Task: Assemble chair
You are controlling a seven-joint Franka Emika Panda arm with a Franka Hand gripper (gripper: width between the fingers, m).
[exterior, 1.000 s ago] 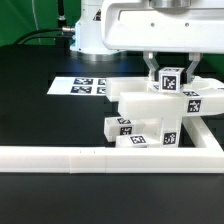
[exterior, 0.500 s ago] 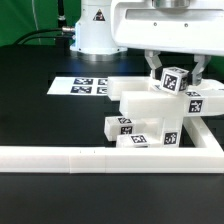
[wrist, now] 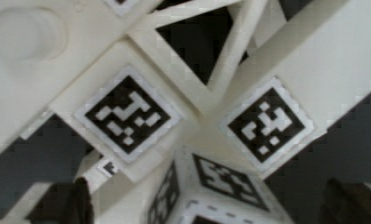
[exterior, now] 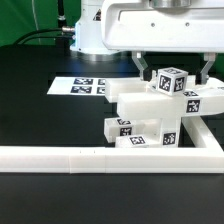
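1. Exterior view: we see the chair pieces bunched together on the black surface, towards the exterior view's right.
2. They sit inside the corner of the white L-shaped border rail, just behind its long run and close to its short arm.
3. A flat slab lies across the top of the lower blocks. A square post rises above it, with black-and-white tags on the faces we can see.
4. The end effector hangs over that post from the white arm. Its dark fingers stand wide, one on each side of the post's top, with a gap on both sides. It holds nothing.
5. The marker board lies flat on the surface, behind the pieces and to the exterior view's left of them.
6. Wrist view: the post sits at the bottom centre of the picture, seen corner-on. Three tagged faces meet at one point.
7. Around it lie more pale chair pieces, and one of them has a round part. Patches of the dark surface show between them.
8. Two dark shapes flank the post at the picture's edge. They are too blurred for us to tell whether they are the fingers.
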